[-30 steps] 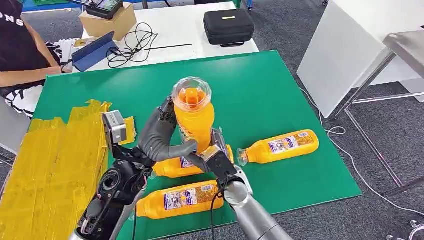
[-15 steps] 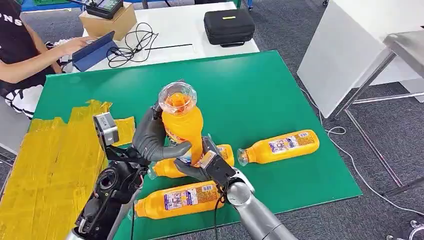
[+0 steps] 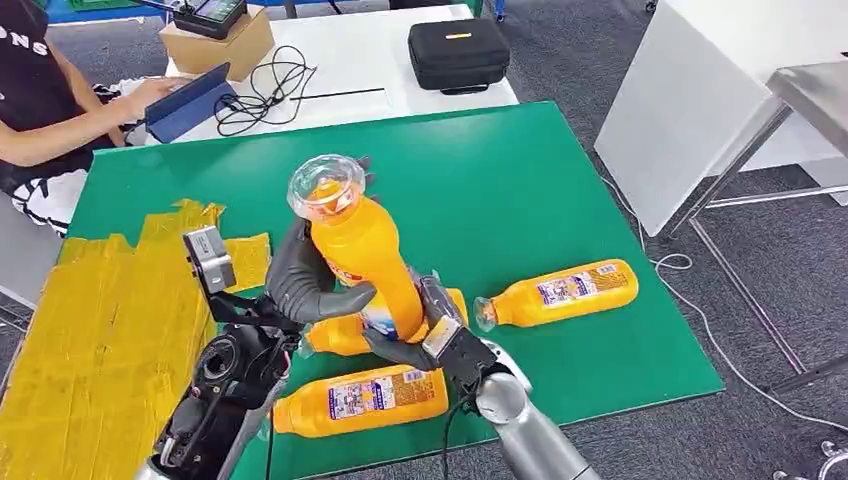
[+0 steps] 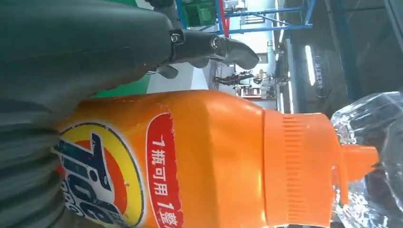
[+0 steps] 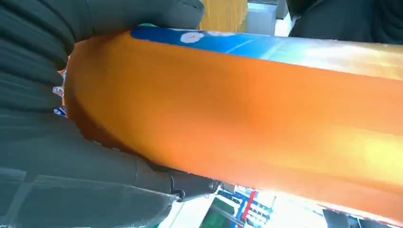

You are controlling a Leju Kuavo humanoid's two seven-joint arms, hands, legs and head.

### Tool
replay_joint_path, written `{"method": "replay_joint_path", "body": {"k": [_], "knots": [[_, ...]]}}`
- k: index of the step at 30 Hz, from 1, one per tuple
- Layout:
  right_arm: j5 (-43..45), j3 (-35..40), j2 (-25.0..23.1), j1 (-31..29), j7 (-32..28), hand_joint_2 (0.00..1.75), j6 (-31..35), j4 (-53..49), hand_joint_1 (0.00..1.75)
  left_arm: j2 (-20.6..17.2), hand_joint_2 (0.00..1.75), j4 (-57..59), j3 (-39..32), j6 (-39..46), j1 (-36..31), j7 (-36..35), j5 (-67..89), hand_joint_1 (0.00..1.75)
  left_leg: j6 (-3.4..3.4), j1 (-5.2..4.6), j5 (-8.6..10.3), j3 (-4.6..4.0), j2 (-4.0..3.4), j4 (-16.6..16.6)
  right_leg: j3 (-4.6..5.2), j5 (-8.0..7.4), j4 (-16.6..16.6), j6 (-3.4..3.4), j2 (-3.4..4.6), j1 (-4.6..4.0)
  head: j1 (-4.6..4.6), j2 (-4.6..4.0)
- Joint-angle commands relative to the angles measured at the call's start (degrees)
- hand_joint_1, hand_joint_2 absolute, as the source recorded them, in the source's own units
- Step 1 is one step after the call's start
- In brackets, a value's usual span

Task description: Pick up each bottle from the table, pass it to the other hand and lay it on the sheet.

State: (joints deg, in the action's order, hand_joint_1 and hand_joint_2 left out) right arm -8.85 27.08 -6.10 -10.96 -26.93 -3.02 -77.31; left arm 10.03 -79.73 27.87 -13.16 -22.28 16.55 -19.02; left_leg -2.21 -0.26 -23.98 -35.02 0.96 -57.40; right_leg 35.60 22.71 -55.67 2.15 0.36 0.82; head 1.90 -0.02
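Observation:
An orange bottle [image 3: 362,255] with a clear cap stands tilted above the green mat [image 3: 520,170], cap up and leaning left. My left hand [image 3: 305,275] grips its middle from the left. My right hand [image 3: 420,335] holds its base from below. The left wrist view shows the bottle's label and cap [image 4: 204,161] under the left hand's fingers [image 4: 209,45]. In the right wrist view the bottle's body [image 5: 237,104] lies in the right hand [image 5: 47,156]. Three more orange bottles lie on the mat: one at the right [image 3: 565,292], one at the front [image 3: 365,398], one behind the hands [image 3: 335,338]. The yellow sheet [image 3: 100,320] lies at the left.
A person [image 3: 40,110] sits at the far left by a blue tablet [image 3: 185,100]. Behind the mat a white table holds cables [image 3: 265,85], a cardboard box [image 3: 215,40] and a black case [image 3: 458,52]. A white panel [image 3: 690,100] stands to the right.
The held bottle has shifted left and tipped further left, cap toward the yellow sheet, with both hands on it. The person's hand has reached to the tablet.

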Motion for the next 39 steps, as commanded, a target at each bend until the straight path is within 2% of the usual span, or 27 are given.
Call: {"method": "replay_joint_path", "body": {"k": [1, 4, 7, 13, 27, 29, 33, 35, 37, 39], "knots": [[-0.3, -2.5, 0.7, 0.8, -2.6, 1.75, 3.8, -4.4, 1.75, -1.4, 1.75, 4.1, -1.8, 1.6, -0.4, -0.1, 1.4, 0.00, 0.10, 0.00, -0.10, 0.25, -0.10, 0.0, -0.23, 0.09, 0.0, -0.06, 0.02, -0.01, -0.02, 0.00], [-3.4, -2.9, -0.1, 0.8, -2.4, 1.75, 8.8, -4.6, 1.75, -1.6, 1.75, 3.3, -1.8, 2.8, 0.2, -0.2, 2.9, 0.00, 0.15, 0.04, -0.22, 0.41, -0.22, 0.0, -0.37, 0.17, 0.0, -0.10, 0.11, -0.06, -0.02, 0.00], [-11.0, -2.8, -1.5, 0.8, -1.5, 1.75, 19.9, -4.8, 1.75, -1.4, 1.75, -0.1, -0.7, 7.6, 1.7, 0.7, 8.2, 0.00, 0.12, 0.04, -0.14, 0.28, -0.23, 0.0, -0.22, 0.10, 0.0, -0.08, 0.12, -0.05, -0.04, 0.00], [-19.1, -0.5, -2.1, 0.1, 0.1, 1.75, 33.1, -2.2, 1.75, -1.3, 1.75, -7.6, 3.1, 15.0, 4.8, 1.0, 17.1, 0.00, 0.11, 0.08, -0.20, 0.30, -0.23, 0.0, -0.25, 0.14, 0.0, -0.07, 0.11, -0.09, -0.02, 0.00], [-25.3, 0.7, -2.2, -0.4, 3.9, 1.75, 41.4, -0.8, 1.75, -0.9, 1.75, -8.4, 3.8, 17.5, 3.6, 0.2, 17.1, 0.00, 0.13, 0.07, -0.14, 0.27, -0.08, 0.0, -0.25, 0.14, 0.0, -0.09, -0.02, -0.08, -0.02, 0.00], [-28.8, -2.9, -3.4, 0.1, 4.3, 1.75, 43.0, -1.4, 1.75, -0.9, 1.75, -8.2, 3.3, 17.1, 3.8, -0.2, 15.7, 0.00, 0.07, 0.03, -0.06, 0.12, -0.08, 0.0, -0.09, 0.05, 0.0, -0.05, 0.01, -0.04, -0.02, 0.00], [-28.7, -3.0, -3.2, 0.0, 4.3, 1.75, 43.0, -1.2, 1.75, -1.0, 1.75, -8.2, 3.2, 17.1, 3.8, -0.2, 15.6, 0.00, 0.12, 0.08, -0.13, 0.27, -0.06, 0.0, -0.26, 0.13, 0.0, -0.08, -0.05, -0.09, 0.00, 0.00], [-29.4, -5.4, -4.4, 0.7, 4.0, 1.75, 43.0, -1.8, 1.75, -1.0, 1.75, -8.4, 3.0, 17.1, 4.0, -0.2, 15.6, 0.00, 0.13, 0.08, -0.17, 0.33, -0.10, 0.0, -0.32, 0.16, 0.0, -0.09, -0.02, -0.09, -0.02, 0.00], [-30.5, -9.9, -5.9, 1.7, 2.9, 1.75, 43.0, -2.7, 1.75, -1.2, 1.75, -8.6, 2.3, 17.1, 4.4, 0.1, 15.4, 0.00, 0.20, 0.14, -0.33, 0.54, -0.14, -0.1, -0.56, 0.30, 0.0, -0.14, -0.04, -0.17, -0.02, 0.00], [-30.7, -14.4, -7.3, 2.2, 1.4, 1.75, 43.0, -3.4, 1.75, -1.4, 1.75, -8.5, 1.6, 17.0, 5.0, 0.2, 15.3, 0.00, 0.12, 0.06, -0.14, 0.29, -0.01, 0.0, -0.30, 0.17, 0.0, -0.09, -0.10, -0.07, -0.02, 0.00]]}}
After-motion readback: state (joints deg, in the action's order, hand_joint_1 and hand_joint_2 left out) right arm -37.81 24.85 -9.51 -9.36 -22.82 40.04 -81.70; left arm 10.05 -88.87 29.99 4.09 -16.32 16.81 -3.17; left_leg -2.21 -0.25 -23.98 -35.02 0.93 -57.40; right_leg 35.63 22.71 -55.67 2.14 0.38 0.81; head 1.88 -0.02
